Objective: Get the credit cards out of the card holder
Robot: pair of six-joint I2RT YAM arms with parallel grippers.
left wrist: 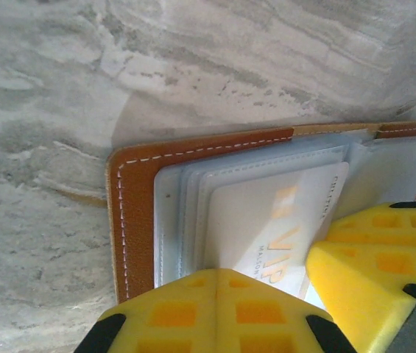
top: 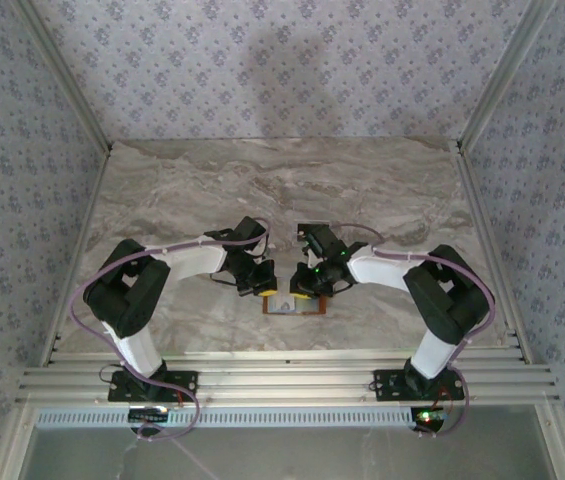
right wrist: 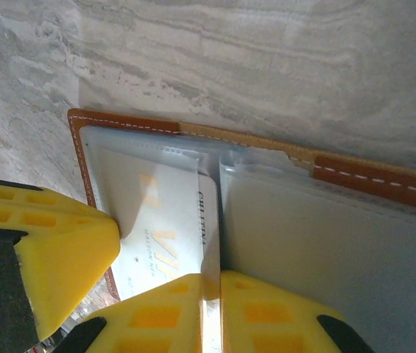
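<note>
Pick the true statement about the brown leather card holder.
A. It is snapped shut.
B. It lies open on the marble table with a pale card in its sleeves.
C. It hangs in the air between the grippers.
B: the card holder lies open on the marble table, and a pale credit card with gold letters sits in its clear sleeves.

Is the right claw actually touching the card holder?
Touching. In the right wrist view, the right claw has its yellow fingers closing on the edge of the pale card in the open card holder.
</note>
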